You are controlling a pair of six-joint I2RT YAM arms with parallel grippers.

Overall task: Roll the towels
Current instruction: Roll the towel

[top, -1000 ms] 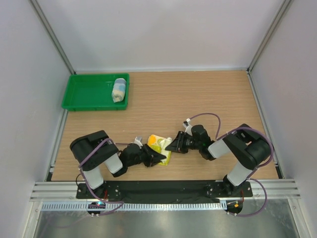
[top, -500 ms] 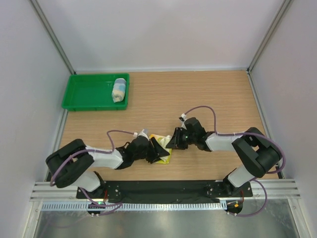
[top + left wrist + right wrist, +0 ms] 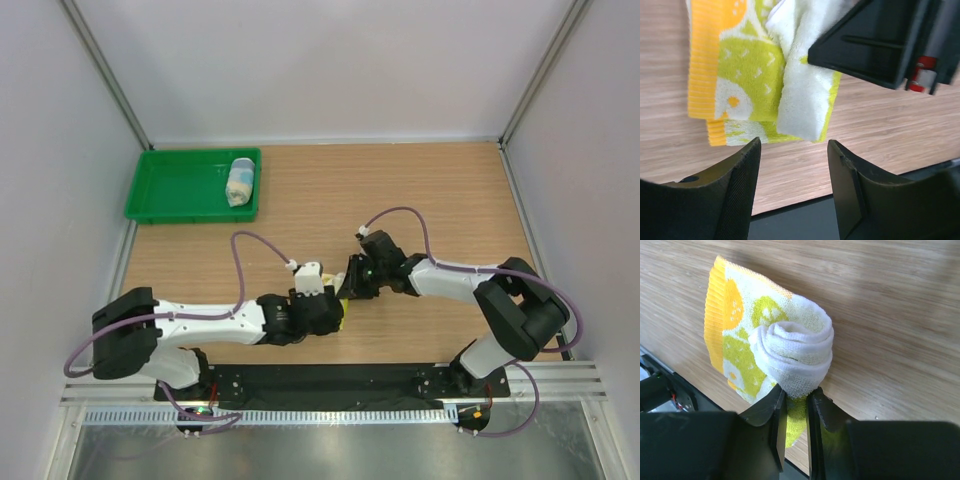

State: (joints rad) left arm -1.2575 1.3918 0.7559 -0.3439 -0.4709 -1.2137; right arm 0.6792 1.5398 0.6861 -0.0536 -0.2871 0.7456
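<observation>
The yellow-green and white towel (image 3: pixel 785 340) with an orange edge lies partly rolled on the wooden table, its flat tail spread to the left. My right gripper (image 3: pixel 796 395) is shut on the end of the roll. In the top view the towel (image 3: pixel 341 299) is mostly hidden between my right gripper (image 3: pixel 350 283) and my left gripper (image 3: pixel 335 312). My left gripper (image 3: pixel 794 150) is open and empty, its fingertips just short of the towel (image 3: pixel 755 75), with the right gripper (image 3: pixel 880 45) beyond it. The light blue and white towel (image 3: pixel 240 180) lies rolled in the green tray.
The green tray (image 3: pixel 180 190) stands at the far left of the table. The black base strip (image 3: pixel 330 380) runs along the near edge, close under the left gripper. Grey walls enclose the table on three sides.
My left arm has stretched out to the right, and its gripper now sits at the towel's near side. My right gripper has shifted slightly left. The towel is now mostly covered from above.
</observation>
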